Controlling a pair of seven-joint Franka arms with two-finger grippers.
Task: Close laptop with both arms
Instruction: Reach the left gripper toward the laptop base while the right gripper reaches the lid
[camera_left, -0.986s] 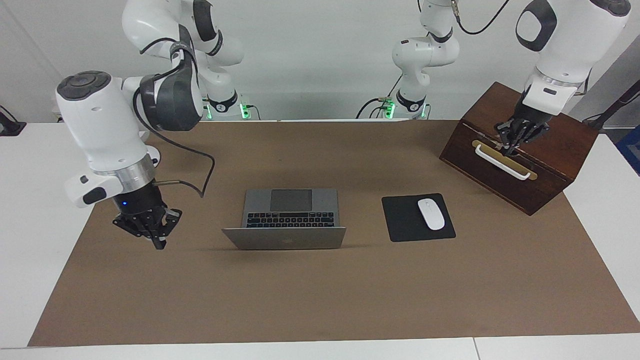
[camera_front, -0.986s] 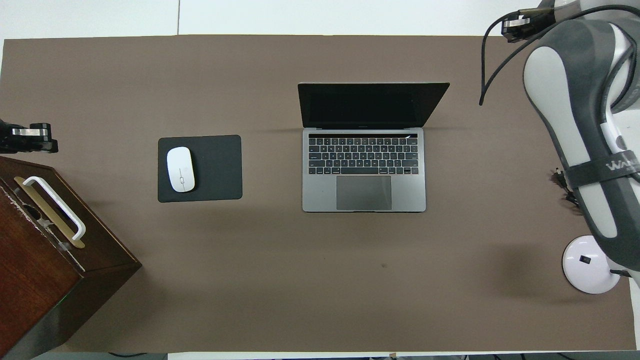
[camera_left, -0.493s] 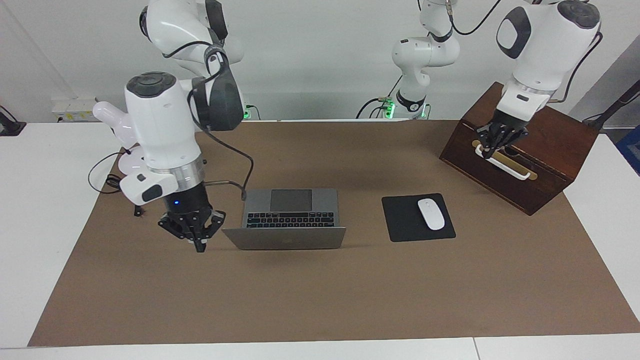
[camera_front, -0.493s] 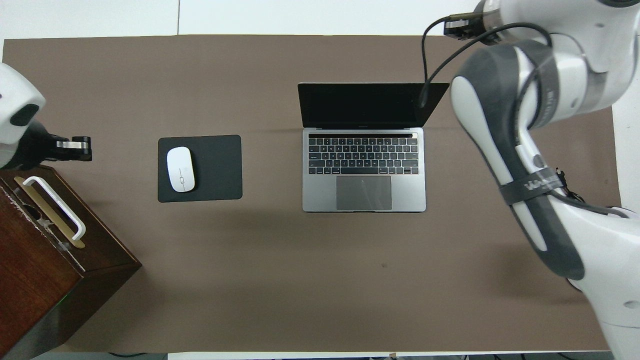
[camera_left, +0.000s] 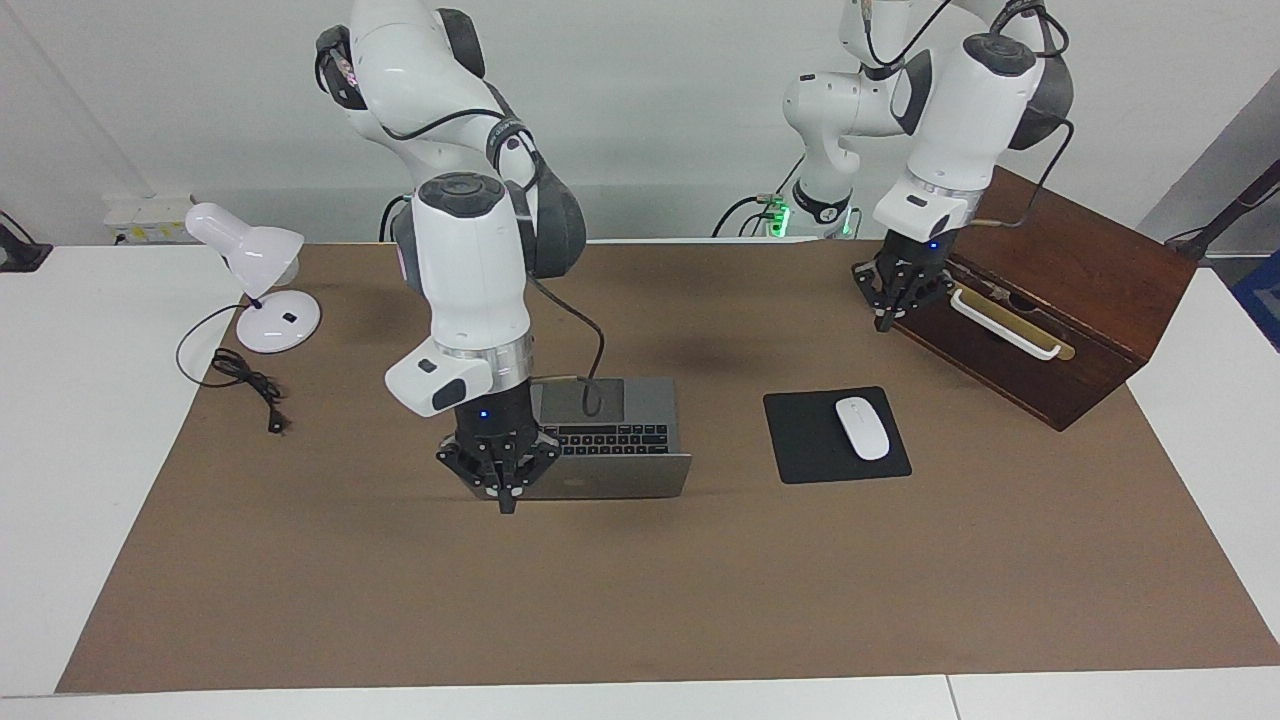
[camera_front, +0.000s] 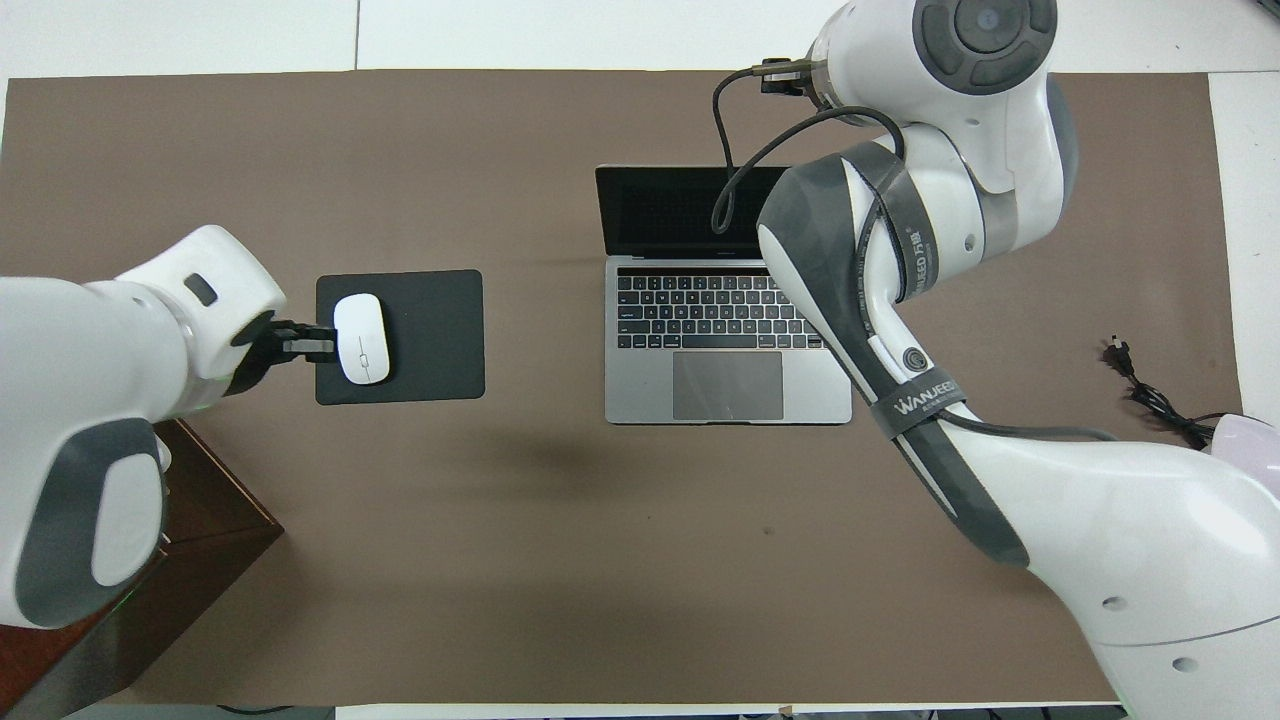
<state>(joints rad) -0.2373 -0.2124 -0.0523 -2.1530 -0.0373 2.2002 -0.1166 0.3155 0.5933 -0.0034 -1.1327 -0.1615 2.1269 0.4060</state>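
Note:
The silver-grey laptop (camera_left: 620, 476) stands open in the middle of the brown mat, its lid raised and its dark screen toward the robots; the overhead view shows its keyboard (camera_front: 700, 310). My right gripper (camera_left: 507, 498) points down, shut and empty, at the outer face of the lid by the corner toward the right arm's end. In the overhead view the right arm covers that gripper and part of the lid. My left gripper (camera_left: 885, 316) is shut and empty, up in the air beside the wooden box's corner; it also shows in the overhead view (camera_front: 305, 346).
A black mouse pad (camera_left: 800, 440) with a white mouse (camera_left: 862, 428) lies beside the laptop, toward the left arm's end. A dark wooden box (camera_left: 1090, 290) with a white handle stands at that end. A white desk lamp (camera_left: 255, 255) and its cable (camera_left: 245, 378) are at the right arm's end.
My right gripper has swung in from the right arm's end of the table to the laptop's lid. My left gripper has left the box's handle and moved toward the middle. The lid has not moved.

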